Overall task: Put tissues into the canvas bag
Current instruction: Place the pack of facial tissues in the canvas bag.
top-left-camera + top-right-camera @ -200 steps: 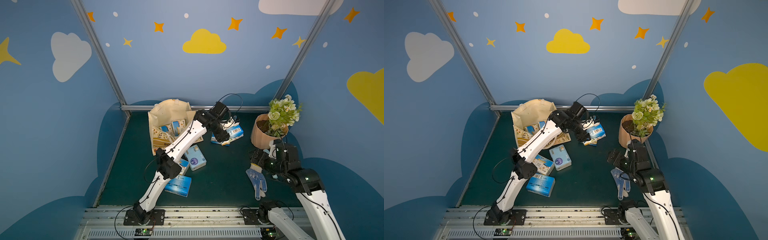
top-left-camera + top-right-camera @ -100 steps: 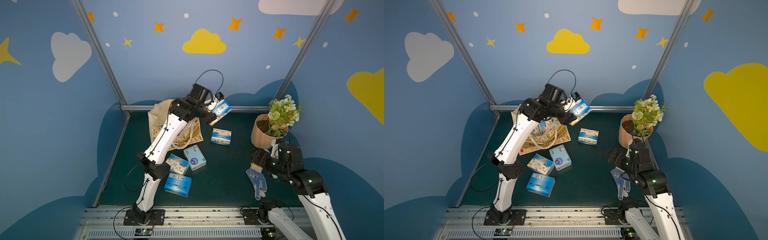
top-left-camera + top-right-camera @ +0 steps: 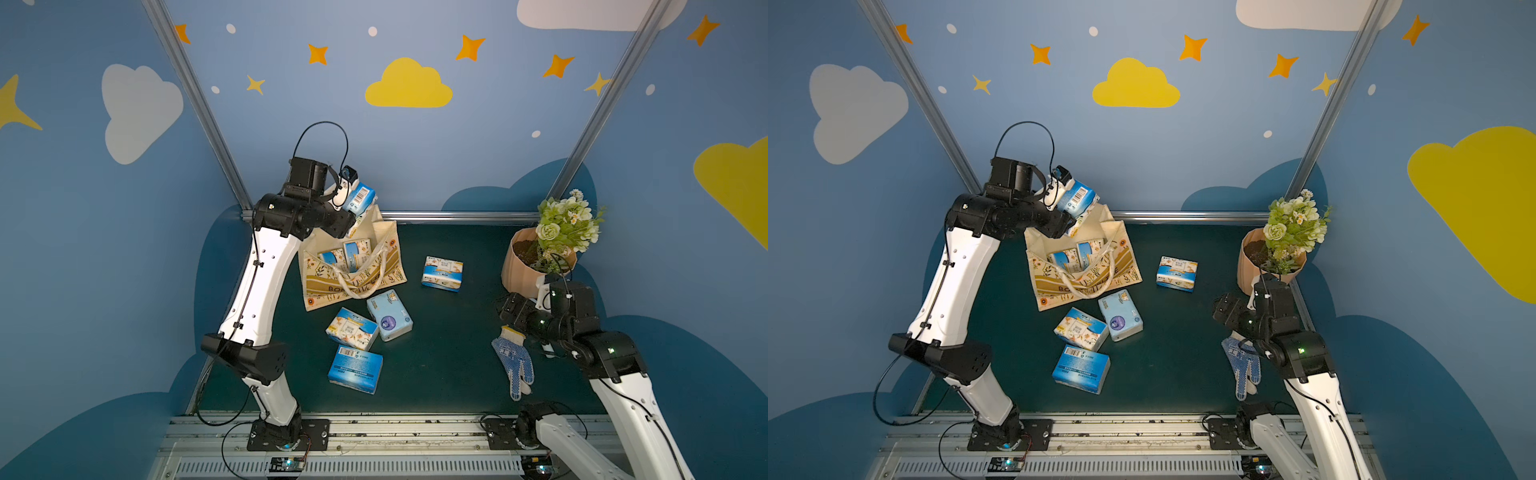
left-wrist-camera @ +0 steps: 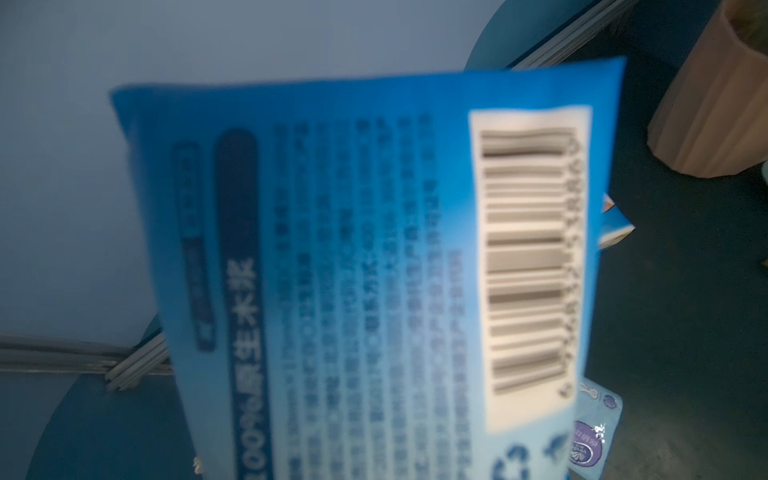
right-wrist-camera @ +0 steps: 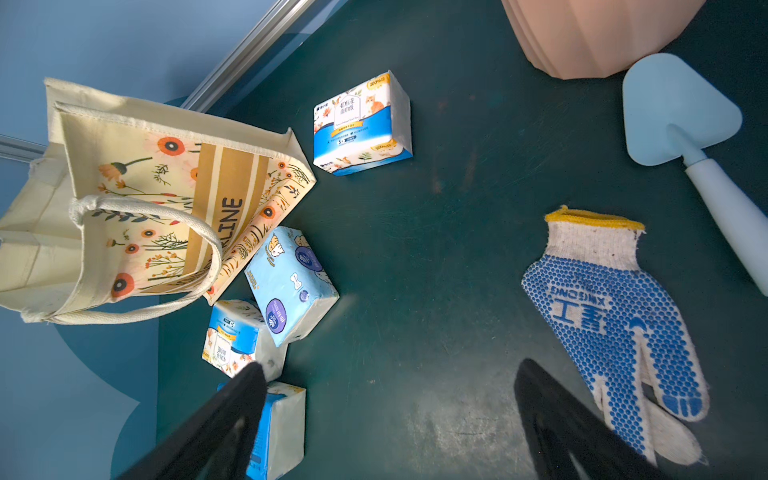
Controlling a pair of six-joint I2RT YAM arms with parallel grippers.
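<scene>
Holding a barcode pack [image 3: 360, 198] aloft, the left gripper [image 3: 345, 198] pinches it at one end; the left wrist view shows only wrapper, no fingers. The bag [image 3: 353, 286] stands open just below those fingers, with the pack over its far rim, so the drop looks close but is not yet made. Two packs [image 3: 345, 252] already sit inside. Four more lie on the mat, apart from either gripper's fingers: a floral pack [image 3: 442, 273] between the two grippers, and near the bag's front a pale pack [image 3: 389, 315], a second floral pack [image 3: 352, 328] and a blue pack [image 3: 355, 369]. The right gripper [image 5: 395, 419] hangs with fingers spread wide and empty, a glove [image 5: 615, 324] just beside one finger. I judge two packs done, one on its way, four left.
</scene>
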